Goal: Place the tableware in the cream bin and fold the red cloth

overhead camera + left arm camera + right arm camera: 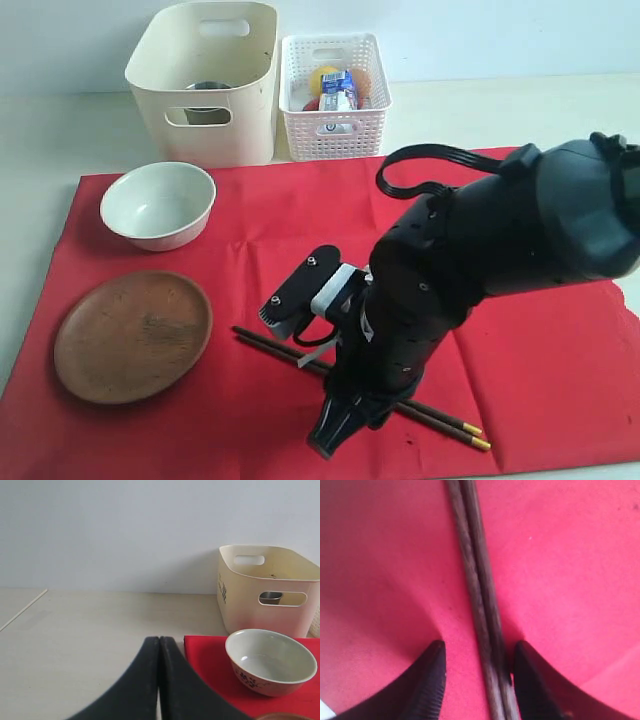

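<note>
The task looks partly done. A steel cup (205, 100) sits inside the cream bin (200, 60), which stands on the table (60, 130) just beyond the far edge of the red cloth (540, 360). The bin's inside is mostly hidden, so I cannot tell what else it holds.

Three pieces of tableware lie on the cloth. The pale ceramic bowl (158, 203) is near its far left corner. The round wooden plate (132, 335) is near its left edge, closer to the camera. The dark gold-tipped chopsticks (452, 421) lie side by side towards its near edge. No spoon or knife shows on the cloth.

The right arm (480, 240) reaches down over the chopsticks (480, 595). Its jaws are spread and set down on the cloth, one on either side of the pair (one finger looks very close to them, perhaps touching). They pinch nothing. The left arm's jaws are pressed together and empty, off the cloth's left edge.

My judgement is that the chopsticks are the step in hand. The bowl and plate come after, and the cloth, which lies flat and unfolded, comes last.
</note>
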Tool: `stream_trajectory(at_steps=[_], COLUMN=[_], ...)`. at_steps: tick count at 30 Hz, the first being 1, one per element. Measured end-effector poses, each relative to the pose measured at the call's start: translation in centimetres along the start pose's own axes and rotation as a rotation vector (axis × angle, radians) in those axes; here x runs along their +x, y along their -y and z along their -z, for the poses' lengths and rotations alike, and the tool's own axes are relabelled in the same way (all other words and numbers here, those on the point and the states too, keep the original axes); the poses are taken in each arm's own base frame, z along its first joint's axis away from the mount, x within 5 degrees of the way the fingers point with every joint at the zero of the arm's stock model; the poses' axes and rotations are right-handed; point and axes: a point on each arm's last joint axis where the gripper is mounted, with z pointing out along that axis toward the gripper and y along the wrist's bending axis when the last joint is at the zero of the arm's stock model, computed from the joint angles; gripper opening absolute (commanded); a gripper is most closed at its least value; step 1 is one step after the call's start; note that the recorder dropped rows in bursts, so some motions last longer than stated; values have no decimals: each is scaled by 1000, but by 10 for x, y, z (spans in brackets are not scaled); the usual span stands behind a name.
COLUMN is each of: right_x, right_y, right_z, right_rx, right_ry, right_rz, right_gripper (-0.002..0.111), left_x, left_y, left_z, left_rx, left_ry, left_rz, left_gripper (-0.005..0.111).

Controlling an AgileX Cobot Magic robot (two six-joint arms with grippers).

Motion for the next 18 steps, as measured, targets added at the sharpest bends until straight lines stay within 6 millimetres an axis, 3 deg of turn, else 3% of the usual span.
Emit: stream_trajectory(at_steps=[6,18], right_x=[0,0], right_y=[0,0], right_z=[-1,3], right_rx=[-3,-4], right_ry=[-2,-5], right_rz=[2,2], right_gripper=[0,0], left_x=[0,0], left_y=[0,0], left_z=[0,0], left_rx=[0,0], left_ry=[0,0], left_rz=[0,0], left_gripper=[0,0])
